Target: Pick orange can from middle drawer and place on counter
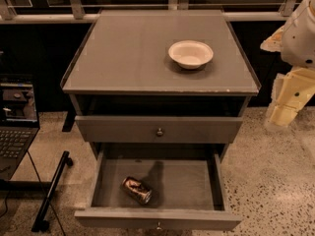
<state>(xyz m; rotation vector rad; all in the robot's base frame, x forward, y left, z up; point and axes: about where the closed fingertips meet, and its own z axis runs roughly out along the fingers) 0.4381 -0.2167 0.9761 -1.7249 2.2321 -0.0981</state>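
The orange can (137, 190) lies on its side on the floor of the open middle drawer (197, 186), towards the front left. The drawer is pulled out, and its front panel with a small knob (158, 225) sits at the bottom of the camera view. The counter (128, 53) is the flat grey top of the cabinet above it. My gripper (284, 106) hangs at the far right, off the cabinet's right side, well above the height of the counter's front edge. It is well away from the can and holds nothing that I can see.
A white bowl (191, 53) stands on the counter's right half. A closed upper drawer front with a knob (159, 131) sits above the open drawer. An open laptop (15, 117) and a black floor stand (51, 188) are on the left. A railing (44, 17) runs behind.
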